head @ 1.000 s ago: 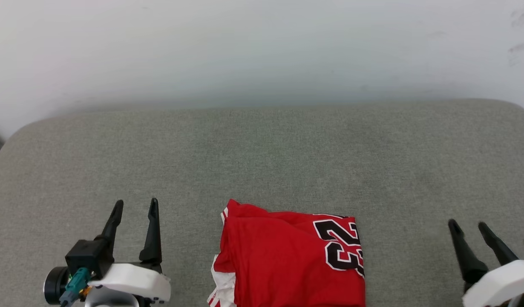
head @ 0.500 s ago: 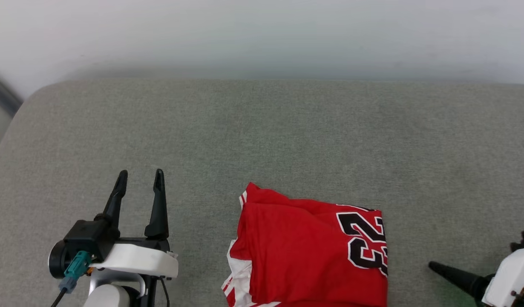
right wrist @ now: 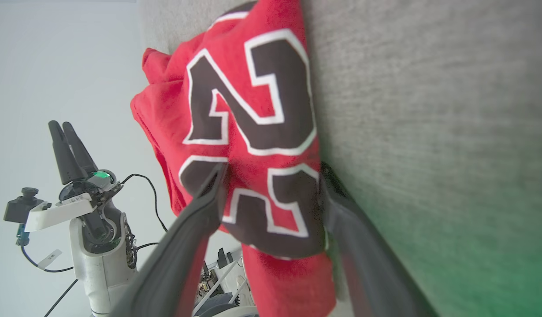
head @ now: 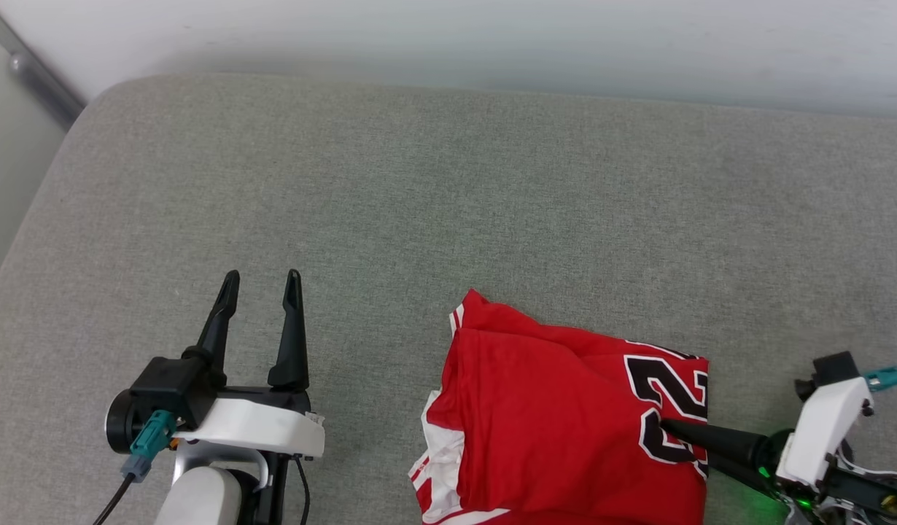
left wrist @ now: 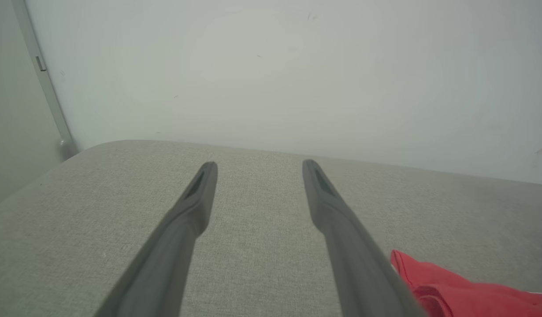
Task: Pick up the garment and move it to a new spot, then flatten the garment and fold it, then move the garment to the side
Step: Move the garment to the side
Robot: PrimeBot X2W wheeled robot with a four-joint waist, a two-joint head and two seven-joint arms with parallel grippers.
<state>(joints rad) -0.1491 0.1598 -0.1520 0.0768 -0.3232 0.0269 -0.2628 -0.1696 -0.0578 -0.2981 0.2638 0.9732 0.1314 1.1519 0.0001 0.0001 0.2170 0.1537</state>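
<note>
The folded garment [head: 558, 408] lies lower centre-right on the grey cushion [head: 419, 182], its numbered edge inside the wide-open right tool [right wrist: 273, 174], probably for dragging it aside; the left tool [head: 262, 277] hovers open, lower left.

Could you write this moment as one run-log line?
garment: folded, on cushion | right gripper: open, astride its edge | left gripper: open, off it

- The garment [head: 550, 408] is red cloth, a soft matt jersey knit; its black numerals [head: 649, 375] look smoother and flat.
- The cushion [head: 419, 182] beneath is grey woven fabric, coarse-grained and matt.
- The left gripper [head: 262, 277] has fingers [head: 292, 328] of dark matt plastic and a smooth, faintly glossy white shell [head: 251, 437].
- The wall [head: 492, 36] is smooth and matt.
</note>
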